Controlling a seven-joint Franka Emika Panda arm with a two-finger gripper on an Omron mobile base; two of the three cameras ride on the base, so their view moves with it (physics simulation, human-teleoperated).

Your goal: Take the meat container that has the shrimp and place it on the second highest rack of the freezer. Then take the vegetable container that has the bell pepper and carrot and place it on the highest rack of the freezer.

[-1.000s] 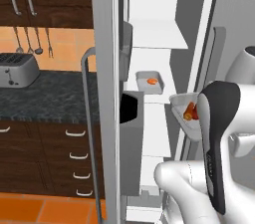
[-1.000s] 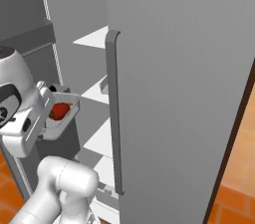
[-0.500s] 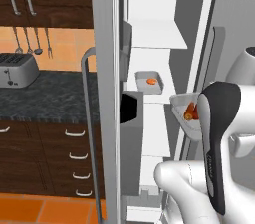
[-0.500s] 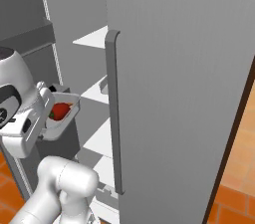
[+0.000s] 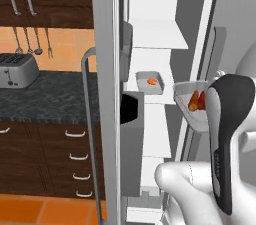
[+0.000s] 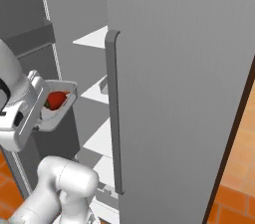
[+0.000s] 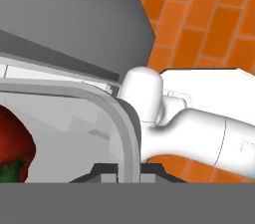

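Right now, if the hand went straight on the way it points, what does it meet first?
The hand is shut on the vegetable container, so the tray rim comes first, bell pepper inside. Past the rim likely the orange tiled floor; depth is unclear.

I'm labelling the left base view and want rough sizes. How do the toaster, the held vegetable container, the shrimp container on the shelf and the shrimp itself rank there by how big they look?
1. toaster
2. vegetable container, partly hidden by the arm and nearer the camera, so its place against the toaster is unsure
3. shrimp container
4. shrimp, clearly smallest
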